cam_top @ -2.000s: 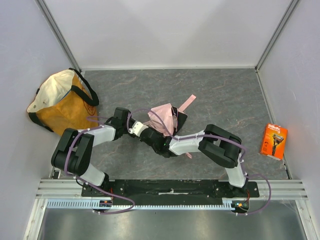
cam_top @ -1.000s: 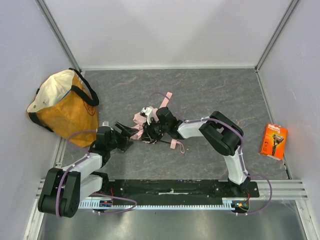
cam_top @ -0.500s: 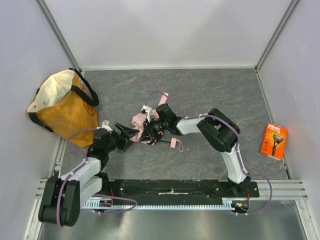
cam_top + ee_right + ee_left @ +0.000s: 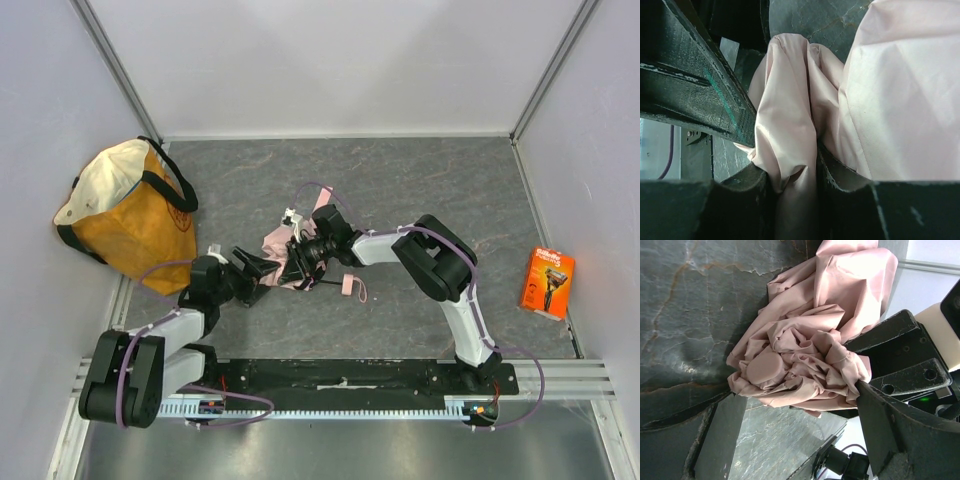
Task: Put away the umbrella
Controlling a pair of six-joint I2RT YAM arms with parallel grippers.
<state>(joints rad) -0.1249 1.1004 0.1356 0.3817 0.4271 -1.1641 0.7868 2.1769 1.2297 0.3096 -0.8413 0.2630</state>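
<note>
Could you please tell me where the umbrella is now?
Top view: the umbrella lies mid-table, pinched in the right hand, the open left hand just left of it.

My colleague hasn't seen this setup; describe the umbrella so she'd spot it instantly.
On the grey marbled table, look near the middle. The umbrella is the crumpled pale pink fabric bundle pinched in the right gripper, unlike the orange tote bag and orange box.

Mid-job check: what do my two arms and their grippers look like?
Both the left arm and right arm have white links between bulky black joints, with purple cables looped alongside. The left gripper and right gripper are black, with flat matte fingers; one carries a greenish streak.
</note>
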